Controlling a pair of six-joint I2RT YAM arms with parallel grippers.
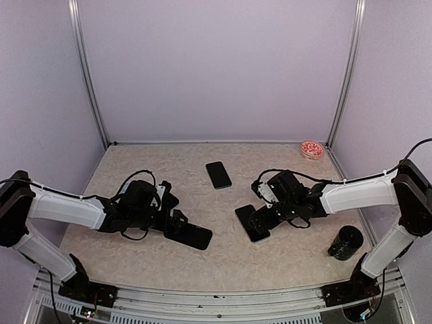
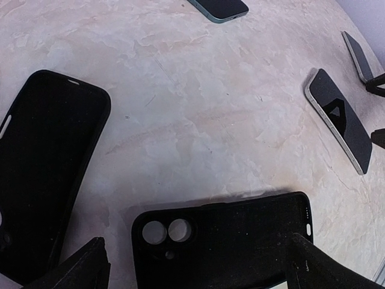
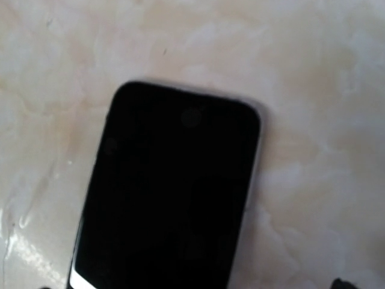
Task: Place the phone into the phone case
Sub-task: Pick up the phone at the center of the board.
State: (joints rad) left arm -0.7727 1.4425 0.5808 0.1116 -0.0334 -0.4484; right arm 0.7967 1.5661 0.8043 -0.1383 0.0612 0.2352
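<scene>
A black phone case (image 2: 228,241) with two camera holes lies inside up on the table, also seen in the top view (image 1: 192,236). My left gripper (image 2: 201,271) is open, with one finger at each end of the case. A dark-screened phone (image 3: 171,192) lies flat on the table to the right (image 1: 251,224). My right gripper (image 1: 262,217) hangs low over the phone's near end. It looks open, and its fingers are almost out of the right wrist view. The phone also shows in the left wrist view (image 2: 340,120).
A second black case (image 2: 48,168) lies left of the first. Another phone (image 1: 218,174) lies mid-table at the back. A red and white dish (image 1: 312,150) sits in the back right corner. A black cylinder (image 1: 345,243) stands at the front right.
</scene>
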